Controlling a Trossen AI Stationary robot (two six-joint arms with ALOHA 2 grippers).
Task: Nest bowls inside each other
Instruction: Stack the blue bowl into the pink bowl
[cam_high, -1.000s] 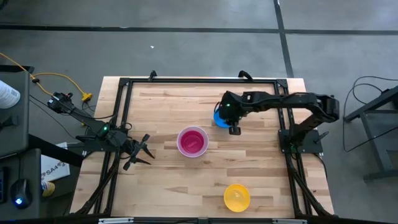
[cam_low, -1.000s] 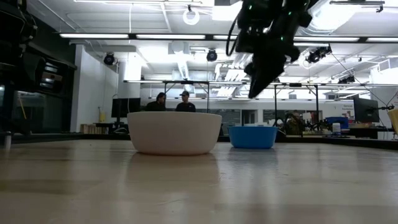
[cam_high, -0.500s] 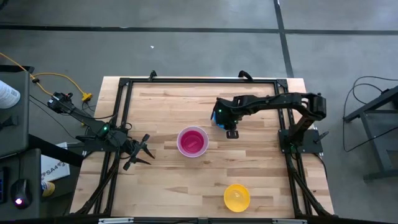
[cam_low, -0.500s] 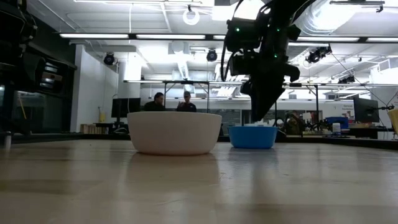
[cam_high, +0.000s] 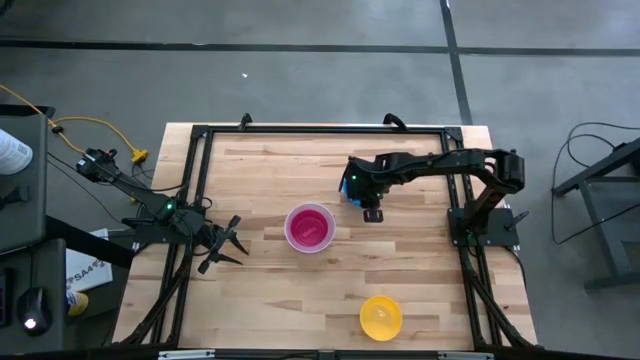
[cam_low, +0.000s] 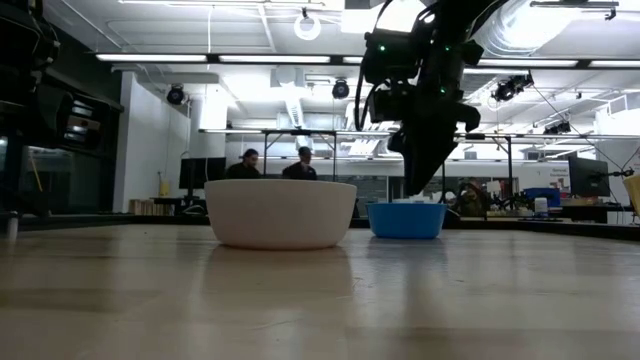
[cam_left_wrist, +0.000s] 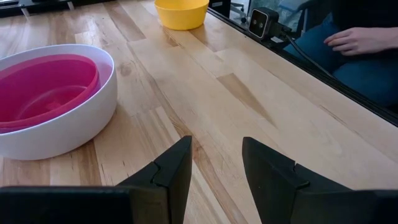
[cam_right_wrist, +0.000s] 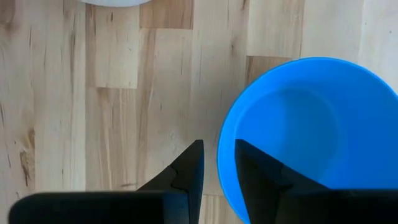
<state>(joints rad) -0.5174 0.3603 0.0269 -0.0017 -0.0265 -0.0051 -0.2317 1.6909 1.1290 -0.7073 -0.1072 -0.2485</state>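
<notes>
A blue bowl (cam_right_wrist: 311, 124) stands on the table at the far right of middle (cam_low: 405, 221); in the high view only a sliver (cam_high: 346, 184) shows from under the arm. My right gripper (cam_right_wrist: 219, 168) points steeply down over it, open, with one finger outside the rim (cam_right_wrist: 219, 149) and one inside; no touch shows. A white bowl (cam_high: 291, 216) at mid-table holds a pink bowl (cam_high: 309, 229). A yellow bowl (cam_high: 381, 316) stands near the front edge. My left gripper (cam_left_wrist: 216, 168) waits open at the table's left edge (cam_high: 226, 245).
A black frame rail (cam_high: 300, 130) runs round the table top. Bare wood lies between the white bowl and the yellow one. A person's hand (cam_left_wrist: 360, 40) rests beyond the table's near edge, beside a small camera (cam_left_wrist: 264, 22).
My right gripper has come down and a little toward the table's left, tipping more steeply, until its fingertips reached the blue bowl's rim; it has stood still for the last half second. The bowls have not moved.
</notes>
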